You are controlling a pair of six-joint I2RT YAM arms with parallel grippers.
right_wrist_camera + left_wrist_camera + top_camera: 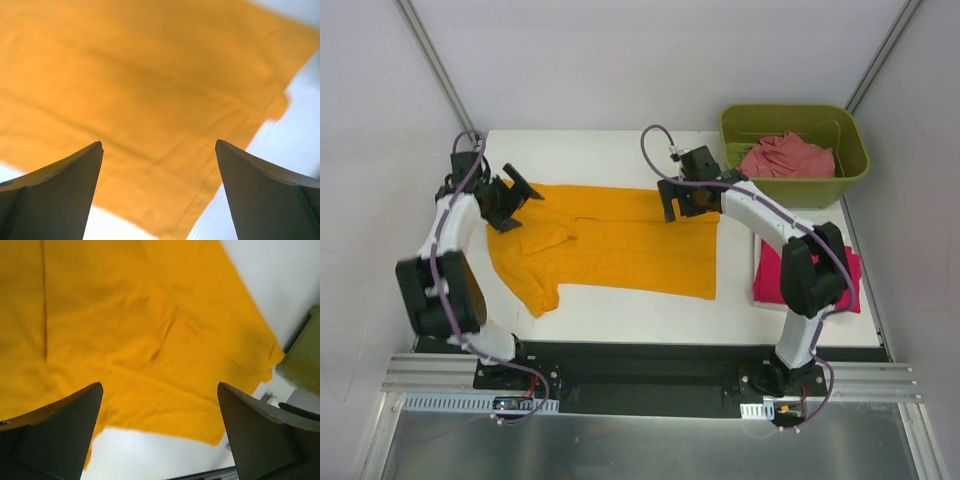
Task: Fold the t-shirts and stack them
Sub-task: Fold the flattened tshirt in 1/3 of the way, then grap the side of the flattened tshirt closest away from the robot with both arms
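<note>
The orange shirt (620,240) lay on the white table (620,315) with its far side folded over. One sleeve pointed to the front, the other lay folded in on the shirt, and its hem pointed to the right. Some small wrinkles showed near the collar area.

The left gripper (510,197) was at the left far corner of this shirt, near the upper sleeve. In the left wrist view its fingers (65,430) stood wide apart, so the left gripper (159,386) was open and held no cloth. The orange shirt (125,325) filled most of that view below the fingers.

The right gripper (680,203) was over the far right part of the shirt, close to the hem. It (159,144) was also open: both fingers (60,195) were well apart, with the orange shirt (150,85) lying under them. I could not tell whether the fingertips touched the cloth.

The magenta shirt (767,280) lay folded at the right edge of the table, just beside the orange one and partly hidden behind the right arm. The pink shirt (786,158) lay crumpled inside the green bin (798,190), which stood at the far right corner.
</note>
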